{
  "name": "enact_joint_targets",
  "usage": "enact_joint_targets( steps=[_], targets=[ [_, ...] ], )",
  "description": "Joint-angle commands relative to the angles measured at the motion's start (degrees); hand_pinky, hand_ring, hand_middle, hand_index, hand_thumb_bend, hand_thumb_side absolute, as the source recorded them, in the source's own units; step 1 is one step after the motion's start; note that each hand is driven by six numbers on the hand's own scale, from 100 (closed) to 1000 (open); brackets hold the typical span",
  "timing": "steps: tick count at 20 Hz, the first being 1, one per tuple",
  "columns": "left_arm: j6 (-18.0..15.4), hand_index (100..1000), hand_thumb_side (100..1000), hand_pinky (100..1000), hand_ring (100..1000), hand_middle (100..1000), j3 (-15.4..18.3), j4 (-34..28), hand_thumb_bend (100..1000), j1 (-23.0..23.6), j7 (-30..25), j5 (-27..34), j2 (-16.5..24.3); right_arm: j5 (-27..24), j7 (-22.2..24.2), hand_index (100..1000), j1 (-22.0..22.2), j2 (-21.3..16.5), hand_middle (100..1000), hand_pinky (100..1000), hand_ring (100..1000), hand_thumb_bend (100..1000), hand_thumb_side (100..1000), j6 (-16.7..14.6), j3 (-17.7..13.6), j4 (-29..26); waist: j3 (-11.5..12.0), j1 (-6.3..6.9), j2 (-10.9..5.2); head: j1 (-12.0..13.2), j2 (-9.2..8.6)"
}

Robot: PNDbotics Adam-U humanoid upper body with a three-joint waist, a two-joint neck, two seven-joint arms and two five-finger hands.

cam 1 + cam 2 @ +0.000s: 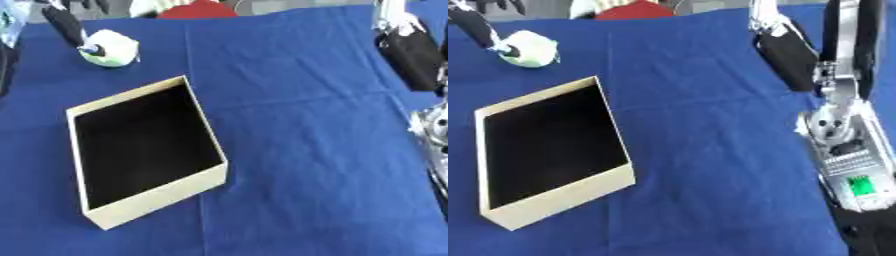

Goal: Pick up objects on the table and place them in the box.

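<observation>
A round white and pale-green object (112, 48) lies on the blue cloth at the far left. A long black part of my left hand (66, 25) comes down from the upper left corner, and its tip touches the object's left side. An open cream box (210, 135) with a black inside stands left of the middle, and I see nothing in it. My right arm (846, 145) runs along the right edge. A black padded part of my right hand (785, 52) hangs over the far right of the cloth, well away from the box.
The blue cloth (306, 150) covers the whole table, with wide bare room between the box and the right arm. A red thing (197, 10) shows beyond the far edge.
</observation>
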Motion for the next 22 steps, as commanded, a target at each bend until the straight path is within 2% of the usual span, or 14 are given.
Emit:
enact_joint_targets(
  steps=[1, 11, 22],
  targets=[
    [0.31, 848, 296, 687, 864, 871, 0.12, 0.21, 589, -1.04, 1.31, -2.57, 1.06, -0.42, -0.13, 877, -1.03, -1.2, 720, 921, 767, 100, 569, 0.17, -0.13, -0.84, -0.26, -0.05, -1.0, 0.42, -1.02],
    [1.74, 843, 300, 693, 869, 874, 1.31, 2.5, 596, -0.89, 4.38, -9.13, 0.06, -1.01, -0.35, 877, -1.35, -1.2, 719, 923, 765, 100, 569, 0.22, 0.14, -0.84, -0.95, -0.13, 0.06, 0.92, -2.24],
    [4.53, 838, 316, 687, 865, 872, 3.1, 2.72, 551, -0.53, 7.71, -11.4, -0.83, -1.55, -0.45, 878, -1.73, -1.32, 718, 924, 763, 100, 568, 0.38, 0.43, -0.84, -1.36, -0.37, 1.22, 1.45, -3.47]
  ],
)
